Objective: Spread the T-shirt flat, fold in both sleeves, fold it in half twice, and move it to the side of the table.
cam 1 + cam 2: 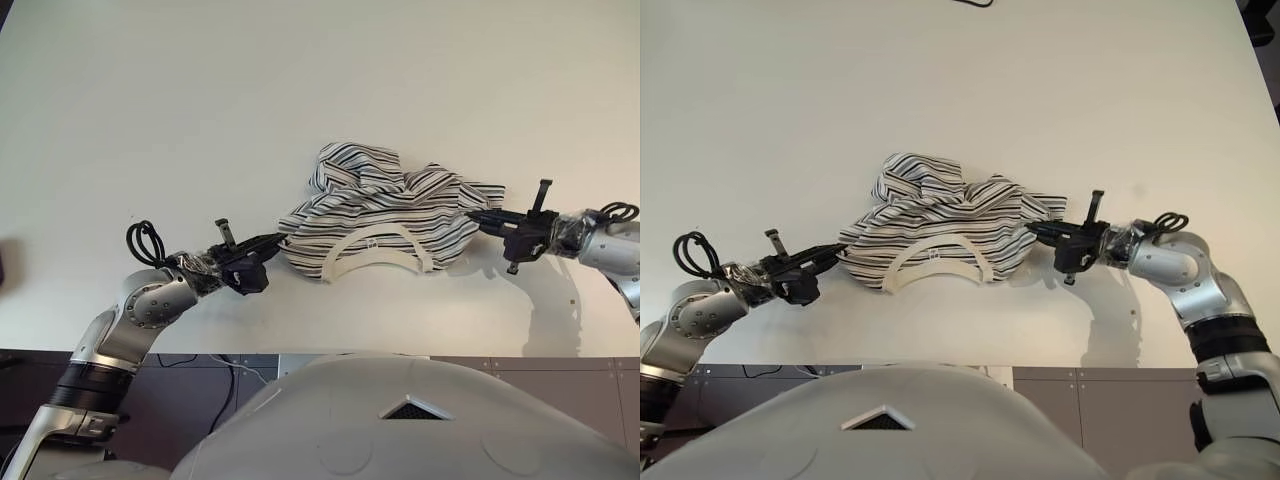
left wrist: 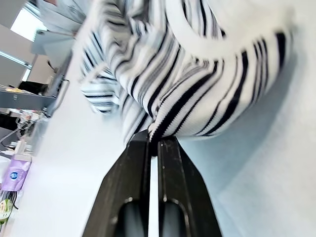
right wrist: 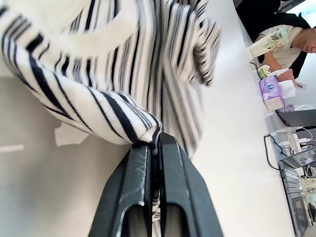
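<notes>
Nearest the robot, the left gripper (image 1: 279,238) is low over the white table (image 1: 200,100), its two fingers pressed together on a fold at the left edge of the striped T-shirt (image 1: 385,205); the left wrist view shows the fabric pinched between the black fingertips (image 2: 170,148). On the other side, the right gripper (image 1: 470,213) is likewise clamped on the shirt's right edge, with a striped fold caught between its closed fingers (image 3: 170,148). Between the two grippers the T-shirt lies bunched and rumpled near the middle of the table. Its white collar (image 1: 378,245) arcs along the near side and its folds are heaped up toward the far side.
</notes>
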